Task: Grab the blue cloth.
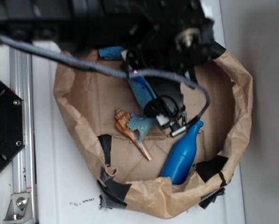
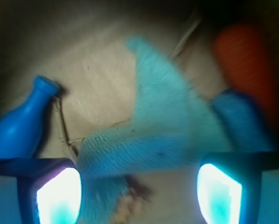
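Setting: a shallow brown paper-lined tray [image 1: 244, 100] with crumpled walls patched by black tape, resting on a white table [image 1: 60, 186]; a silver rail [image 1: 21, 116] and a black plate [image 1: 3, 126] lie along the table's left side.
Arm: the black WidowX arm [image 1: 130, 18] reaches in from the top of the exterior view, a grey cable [image 1: 83, 63] looping across it.
Gripper: the gripper [image 2: 139, 186] hangs over the middle of the tray floor; in the wrist view its two fingers [image 2: 57, 191] glow pale at the lower left and lower right.
Jaws: spread wide, with the cloth lying in the gap and touching neither finger as far as the wrist view shows.
Blue cloth: the blue cloth [image 2: 162, 126] lies on the cardboard floor near the tray's centre, a fuzzy teal rag with one pointed flap running away from the camera and its broad part crossing between the fingers; in the exterior view it is partly hidden beneath the gripper.
Blue bottle: a glossy blue plastic bottle [image 1: 182, 156] lies tilted at the tray's lower right, neck toward the gripper, apart from the cloth.
Copper object: a brown, tapering toy [image 1: 130, 130] lies just left of the cloth, its kind unclear.
Blue sponge: a darker blue block [image 1: 112, 52] sits by the tray's upper wall.
Orange shape: a blurred orange object [image 2: 246, 65] at the upper right of the wrist view, not identifiable.
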Robot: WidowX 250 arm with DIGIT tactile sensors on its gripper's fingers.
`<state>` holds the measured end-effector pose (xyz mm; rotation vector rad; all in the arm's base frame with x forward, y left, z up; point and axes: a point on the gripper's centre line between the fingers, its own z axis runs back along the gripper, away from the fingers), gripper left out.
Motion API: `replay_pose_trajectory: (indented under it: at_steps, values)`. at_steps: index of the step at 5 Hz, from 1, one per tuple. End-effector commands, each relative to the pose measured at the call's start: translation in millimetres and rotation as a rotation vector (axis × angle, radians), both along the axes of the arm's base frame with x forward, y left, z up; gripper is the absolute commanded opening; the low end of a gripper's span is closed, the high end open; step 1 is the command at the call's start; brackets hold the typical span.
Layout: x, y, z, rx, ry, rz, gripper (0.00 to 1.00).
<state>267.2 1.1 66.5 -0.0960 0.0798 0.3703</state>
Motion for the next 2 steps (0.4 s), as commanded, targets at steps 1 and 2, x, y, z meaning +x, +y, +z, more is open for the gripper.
replay_pose_trajectory:
  at_steps: [1, 2]
  values:
    - [-2.3, -5.9, -26.3, -0.091, -0.07, 0.293, 1.0]
    - [2.6, 0.8, -32.0, -0.036, -0.067, 0.276, 1.0]
